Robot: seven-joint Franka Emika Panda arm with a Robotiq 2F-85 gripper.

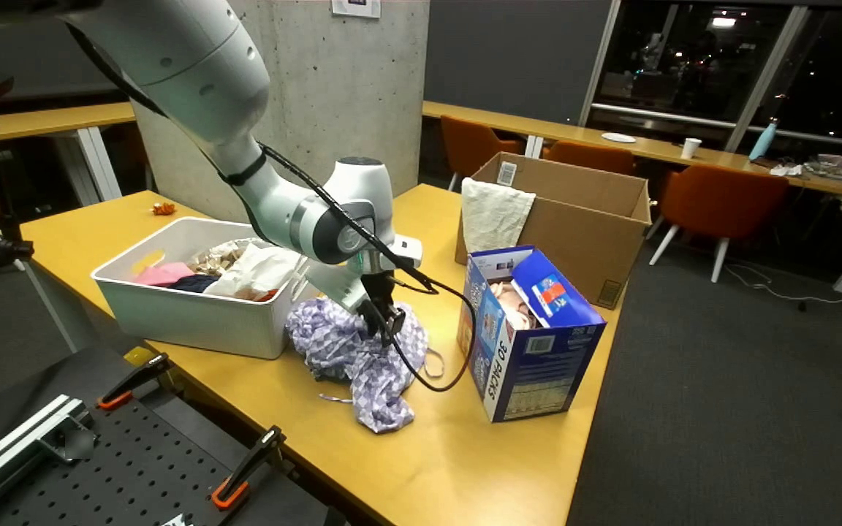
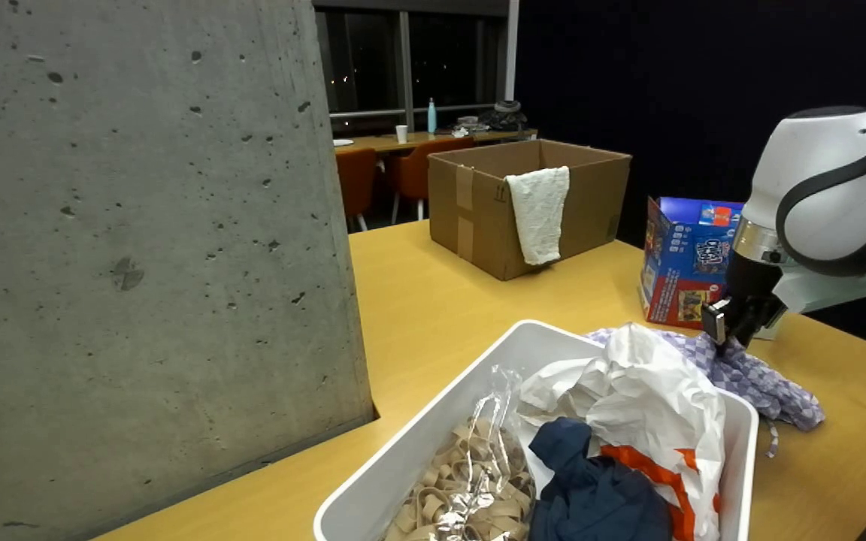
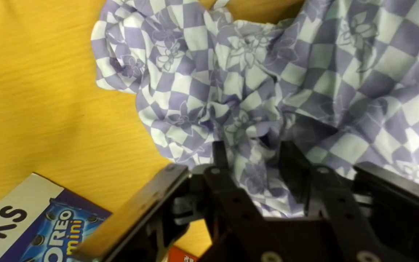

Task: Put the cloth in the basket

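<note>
A purple-and-white checked cloth lies crumpled on the table in both exterior views point(image 1: 377, 394) point(image 2: 775, 387) and fills much of the wrist view point(image 3: 180, 78). The basket is a white plastic bin point(image 1: 194, 321) point(image 2: 425, 427) right beside the cloth. It holds a white bag, dark blue fabric and other soft items. My gripper point(image 1: 383, 325) points down into the cloth, also in an exterior view point(image 2: 726, 334). In the wrist view its fingers point(image 3: 255, 154) stand partway apart with bunched cloth between them. They do not pinch the cloth.
A blue snack box point(image 1: 538, 358) with its top open stands close to the gripper, opposite the bin. A large cardboard box point(image 1: 582, 226) with a white towel point(image 1: 492, 213) over its side stands behind. A concrete pillar point(image 1: 348, 95) rises at the table's edge.
</note>
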